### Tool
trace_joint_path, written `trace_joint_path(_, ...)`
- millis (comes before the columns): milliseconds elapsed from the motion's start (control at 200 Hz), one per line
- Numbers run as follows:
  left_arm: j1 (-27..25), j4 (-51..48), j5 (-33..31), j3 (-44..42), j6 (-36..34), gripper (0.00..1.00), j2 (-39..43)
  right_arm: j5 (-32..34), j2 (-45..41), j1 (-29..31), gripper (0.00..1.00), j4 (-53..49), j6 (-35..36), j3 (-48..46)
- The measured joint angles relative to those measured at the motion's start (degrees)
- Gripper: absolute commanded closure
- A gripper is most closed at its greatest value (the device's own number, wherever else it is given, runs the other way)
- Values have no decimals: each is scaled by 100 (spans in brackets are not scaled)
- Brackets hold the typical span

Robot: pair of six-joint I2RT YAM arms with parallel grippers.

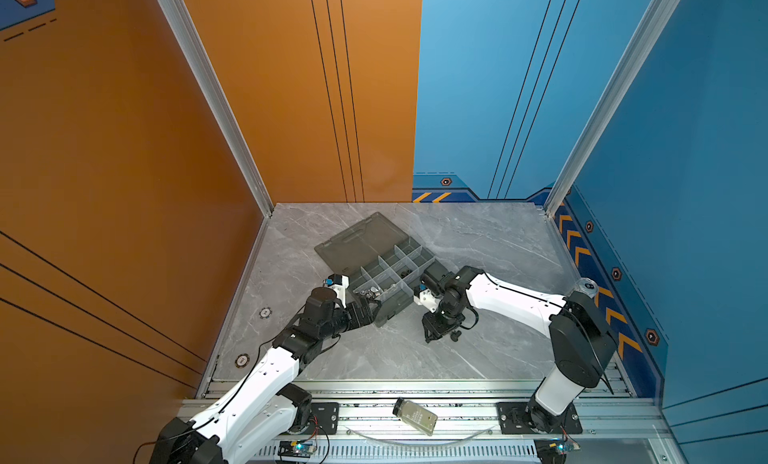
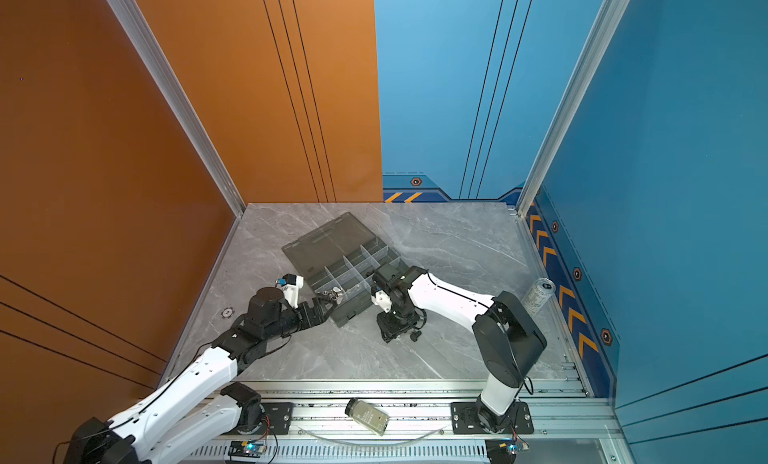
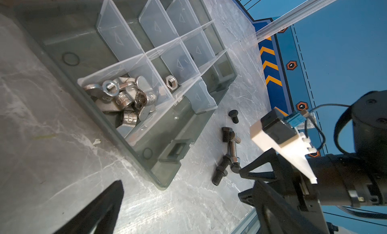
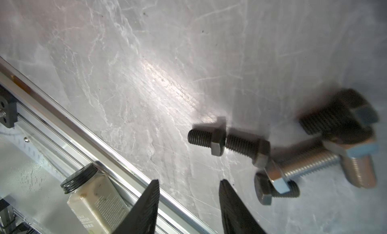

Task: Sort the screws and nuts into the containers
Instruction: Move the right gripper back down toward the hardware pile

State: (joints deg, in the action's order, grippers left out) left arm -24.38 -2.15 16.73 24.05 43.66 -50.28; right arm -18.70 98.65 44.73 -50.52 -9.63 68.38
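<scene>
The smoky-grey organiser box (image 1: 405, 306) lies open mid-table, its cells (image 3: 184, 54) the containers, its lid (image 1: 357, 241) flat behind. One near cell holds several silver wing nuts (image 3: 123, 98) (image 2: 334, 293); a hex nut (image 3: 171, 82) sits in the cell beside it. Several black and silver screws (image 3: 227, 155) (image 4: 303, 163) lie loose on the table beside the box. My left gripper (image 1: 372, 306) (image 3: 188, 207) hovers wide open at the box's near corner, empty. My right gripper (image 1: 430, 337) (image 4: 188, 193) points down at the table just beside the screws, fingers apart, nothing between them.
A clear bottle (image 1: 415, 416) (image 4: 92, 199) lies on the aluminium rail in front of the table. A silver can (image 2: 538, 295) stands at the right edge by the blue wall. Orange and blue walls close in the table.
</scene>
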Motion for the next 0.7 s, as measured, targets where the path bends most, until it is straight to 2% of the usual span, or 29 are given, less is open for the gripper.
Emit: trace_joint_path(701, 0, -44, -2, 0, 37, 2, -37, -232, 898, 221, 51, 15, 92, 162)
